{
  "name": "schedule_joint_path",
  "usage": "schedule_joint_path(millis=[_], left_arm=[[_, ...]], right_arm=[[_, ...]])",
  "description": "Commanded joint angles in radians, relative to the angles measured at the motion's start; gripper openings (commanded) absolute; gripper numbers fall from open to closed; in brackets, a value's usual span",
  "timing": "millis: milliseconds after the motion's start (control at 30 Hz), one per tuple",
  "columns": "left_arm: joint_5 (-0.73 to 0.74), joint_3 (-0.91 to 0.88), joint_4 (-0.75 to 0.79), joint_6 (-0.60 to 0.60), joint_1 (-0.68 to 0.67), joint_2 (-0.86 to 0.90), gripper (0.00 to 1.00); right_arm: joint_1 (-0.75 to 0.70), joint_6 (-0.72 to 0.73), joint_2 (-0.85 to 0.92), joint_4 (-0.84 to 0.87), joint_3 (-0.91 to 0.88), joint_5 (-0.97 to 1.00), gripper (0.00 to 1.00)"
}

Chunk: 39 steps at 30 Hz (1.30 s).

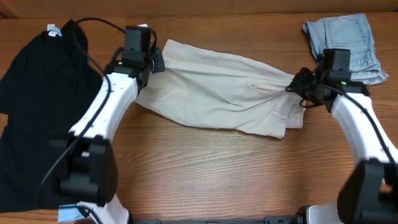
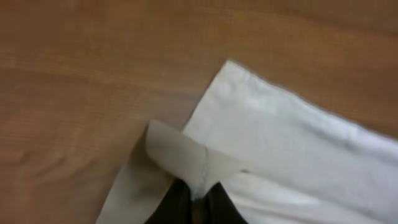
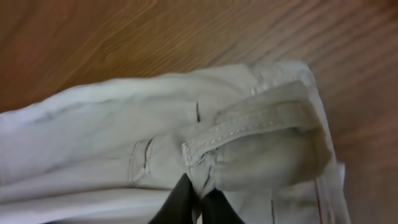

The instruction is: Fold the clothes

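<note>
Overhead view: the left gripper [image 1: 153,62] pinches the hem end of the cream shorts [image 1: 217,87], and the right gripper [image 1: 297,86] pinches the waistband [image 3: 261,121]. Lower both and release, laying the cloth on the surface [image 1: 217,168].

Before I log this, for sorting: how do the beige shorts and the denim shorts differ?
Colour: the beige shorts are cream, the denim shorts light blue. Size: the beige shorts look larger than the denim shorts. State: the beige shorts lie stretched across the middle, pinched by the left gripper and right gripper; the denim shorts sit bunched at the far edge, unheld. Both rest on the wooden table.
</note>
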Motion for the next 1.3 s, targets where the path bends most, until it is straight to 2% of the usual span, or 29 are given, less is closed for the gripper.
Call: schedule_joint_path(millis=[0, 33, 67, 100, 133, 167, 200, 300, 500, 633, 700, 933, 1267], left_arm=[[-0.116, 0.002, 0.097, -0.006, 0.025, 0.083, 0.20], [-0.113, 0.002, 0.129, -0.006, 0.024, 0.104, 0.31], [-0.113, 0.002, 0.159, -0.006, 0.024, 0.123, 0.43], [-0.113, 0.002, 0.190, -0.006, 0.024, 0.143, 0.51], [-0.113, 0.003, 0.213, -0.006, 0.024, 0.155, 0.54], [-0.113, 0.003, 0.230, -0.005, 0.024, 0.162, 0.56], [-0.113, 0.003, 0.240, -0.005, 0.024, 0.163, 0.65], [-0.113, 0.015, 0.246, -0.004, 0.024, 0.156, 1.00], [-0.019, 0.109, 0.057, 0.035, 0.030, 0.090, 1.00], [0.058, 0.212, -0.165, 0.183, 0.032, 0.023, 1.00], [0.073, 0.236, -0.222, 0.234, 0.032, 0.008, 1.00], [0.197, 0.242, -0.333, 0.393, 0.032, 0.036, 1.00], [0.224, 0.242, -0.349, 0.396, 0.032, 0.142, 1.00]], right_arm=[[-0.014, -0.015, 0.085, 0.071, 0.025, 0.109, 0.19], [-0.014, -0.014, 0.112, 0.102, 0.025, 0.109, 0.33], [-0.014, -0.014, 0.131, 0.126, 0.025, 0.109, 0.56], [-0.014, -0.015, 0.149, 0.148, 0.025, 0.110, 0.70], [-0.014, -0.015, 0.159, 0.163, 0.025, 0.110, 0.85], [-0.014, -0.015, 0.163, 0.172, 0.025, 0.110, 0.94], [-0.014, -0.022, 0.163, 0.177, 0.025, 0.111, 1.00], [-0.018, -0.037, 0.146, 0.166, 0.028, 0.110, 1.00], [-0.026, -0.037, 0.012, 0.041, 0.041, 0.110, 1.00], [-0.047, -0.047, -0.115, -0.063, 0.040, 0.110, 1.00], [-0.054, -0.087, -0.131, -0.098, 0.040, 0.109, 1.00], [-0.054, -0.204, -0.061, -0.176, 0.038, 0.063, 1.00], [-0.056, -0.252, 0.166, -0.142, 0.038, 0.023, 1.00]])
